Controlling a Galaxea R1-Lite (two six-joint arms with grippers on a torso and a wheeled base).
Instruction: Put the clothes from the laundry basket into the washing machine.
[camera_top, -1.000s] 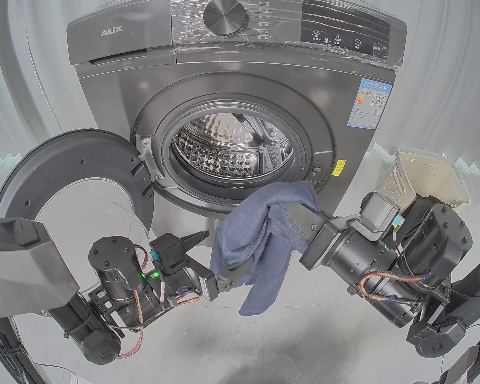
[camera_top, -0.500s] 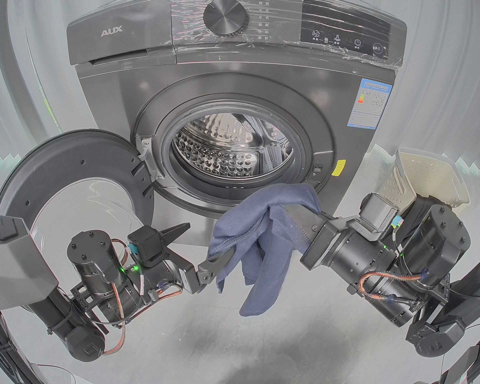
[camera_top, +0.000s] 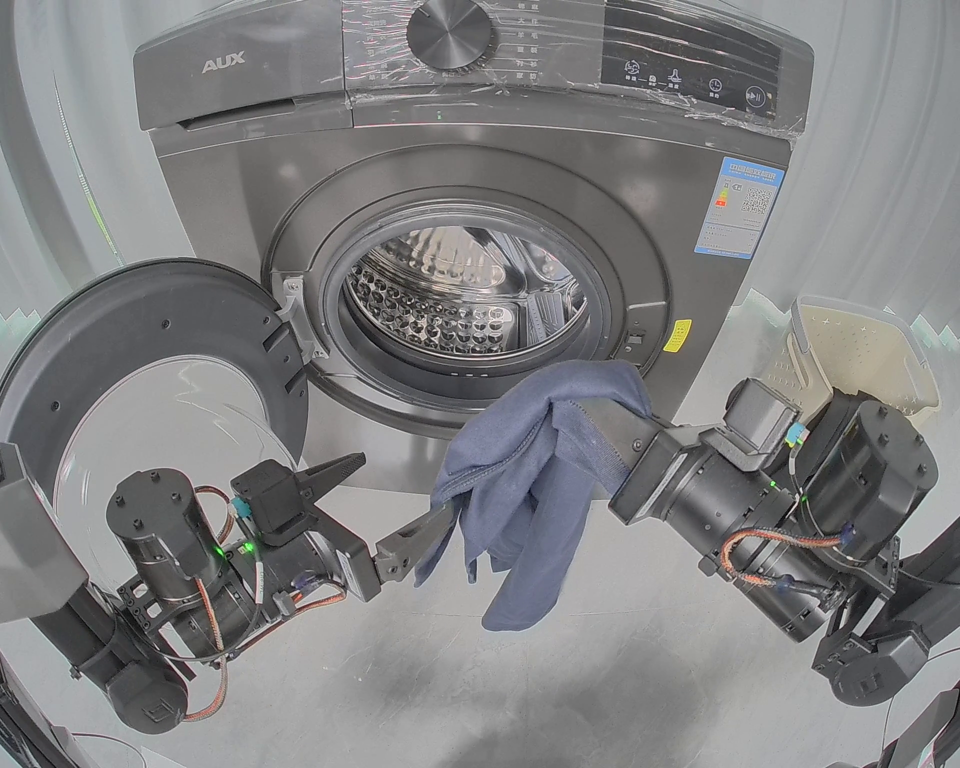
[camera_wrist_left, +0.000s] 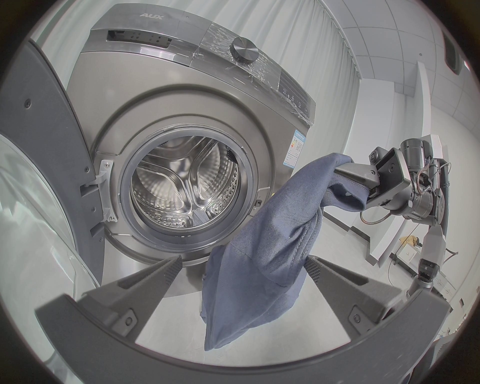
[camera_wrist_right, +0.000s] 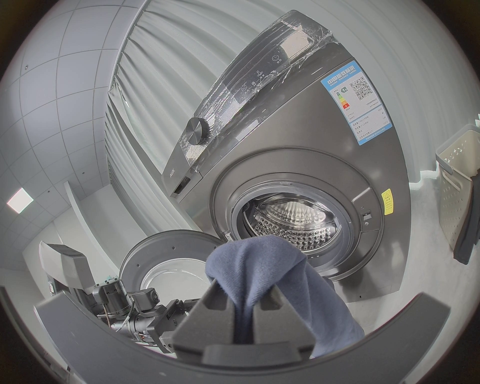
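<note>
**Visitor:** What do the containers hold?

**Onlooker:** The washing machine (camera_top: 250, 190) stands with its door (camera_top: 150, 330) swung wide to the robot's left; the drum (camera_top: 465, 290) shows perforated steel. The cream laundry basket (camera_top: 860, 350) sits on the floor to the machine's right; something dark (camera_wrist_right: 467, 225) is draped at its rim, too small to name.

**Visitor:** And the clothes?

**Onlooker:** A blue garment (camera_top: 520, 480) hangs in the air just in front of the opening's lower lip; the right gripper (camera_wrist_right: 245, 320) has its jaws clamped on a fold at the top; the rest drapes down.

**Visitor:** The other arm?

**Onlooker:** The left gripper (camera_top: 405, 488) sits low beside the door, jaws spread wide and gripping nothing; one fingertip (camera_top: 445, 518) meets the cloth's edge.

**Visitor:** The room?

**Onlooker:** Pale glossy floor (camera_top: 600, 680); white curtains (camera_top: 880, 180) behind the machine; a tiled ceiling (camera_wrist_right: 50, 75) above.
</note>
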